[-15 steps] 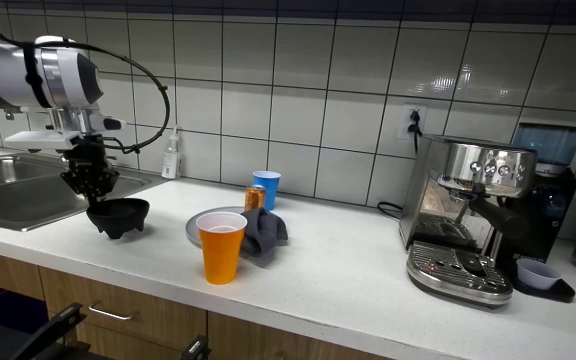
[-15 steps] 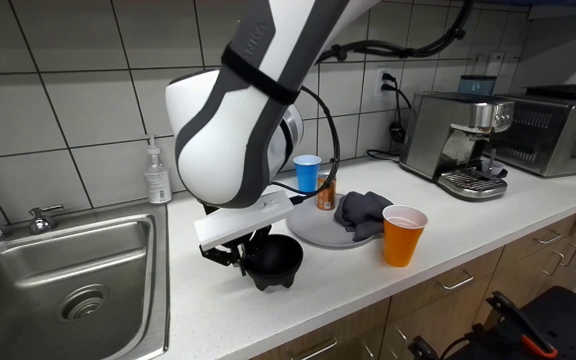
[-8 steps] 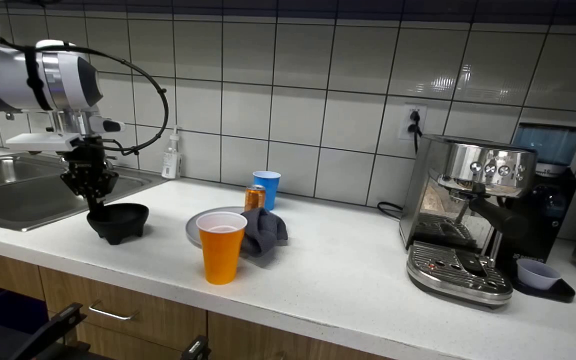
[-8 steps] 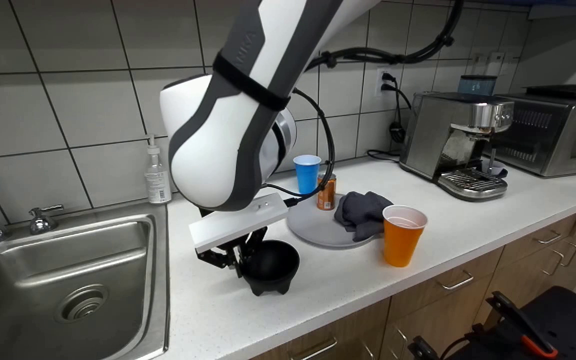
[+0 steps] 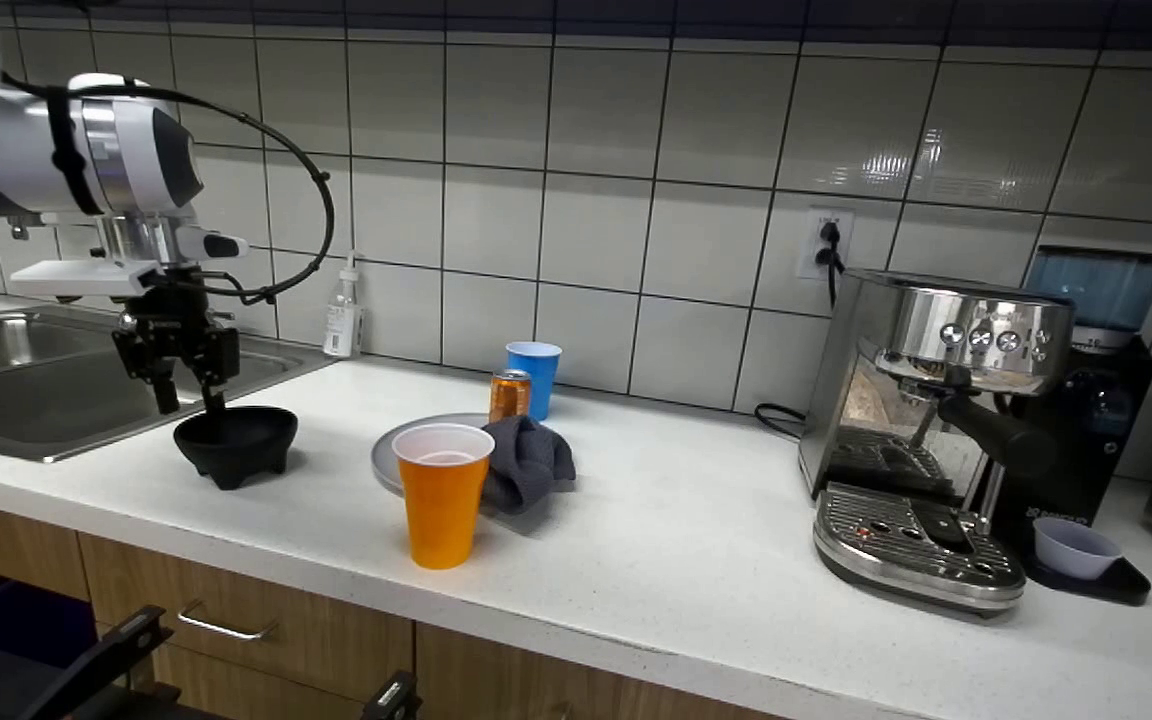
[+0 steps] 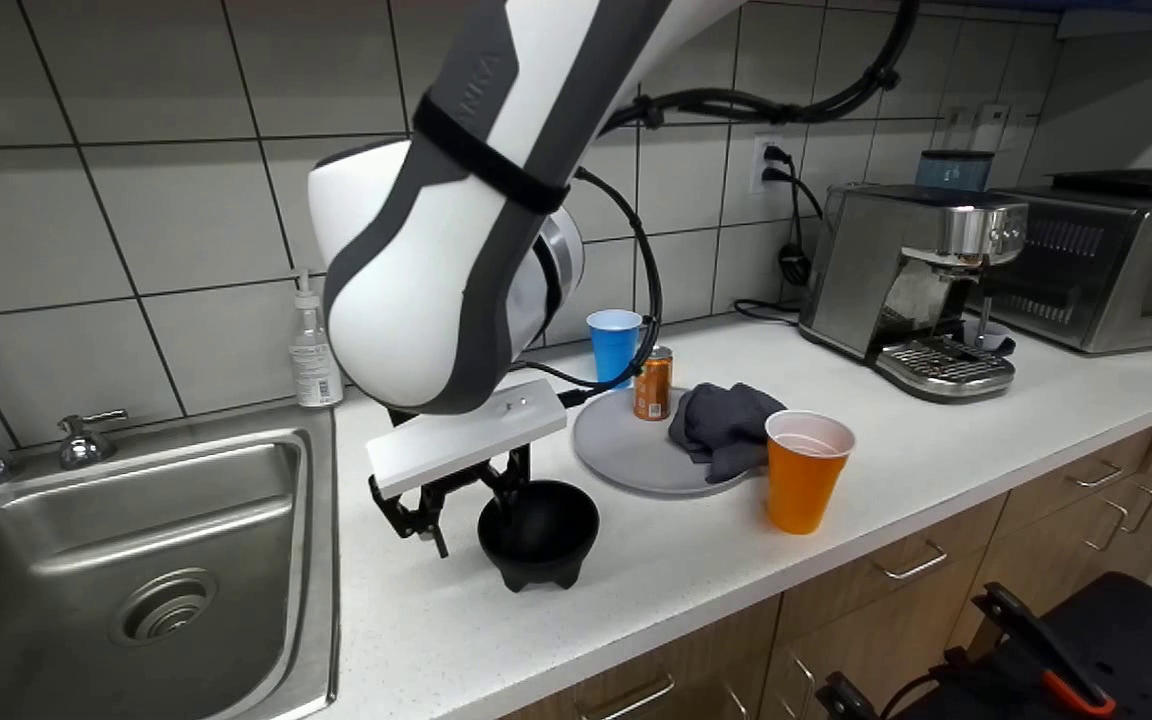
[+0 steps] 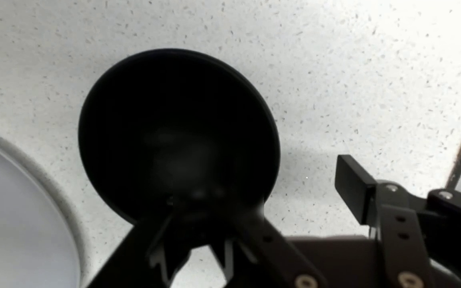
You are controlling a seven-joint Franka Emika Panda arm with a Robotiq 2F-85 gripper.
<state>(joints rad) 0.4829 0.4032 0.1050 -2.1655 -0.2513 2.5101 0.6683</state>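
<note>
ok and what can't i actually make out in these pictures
Whether the pincer touches the black bowl: one finger blends in, black on black, in all three views.
The far part of the gray plate: cut off by the left edge in the wrist view.
Print on the pump bottle: too small to read in both exterior views.
The base of the orange can: hidden behind the dark cloth in an exterior view.

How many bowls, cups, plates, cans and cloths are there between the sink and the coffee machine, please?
Black bowl: 1
Orange cup and blue cup: 2
Grey plate: 1
Orange can: 1
Dark cloth: 1
Total: 6
</note>
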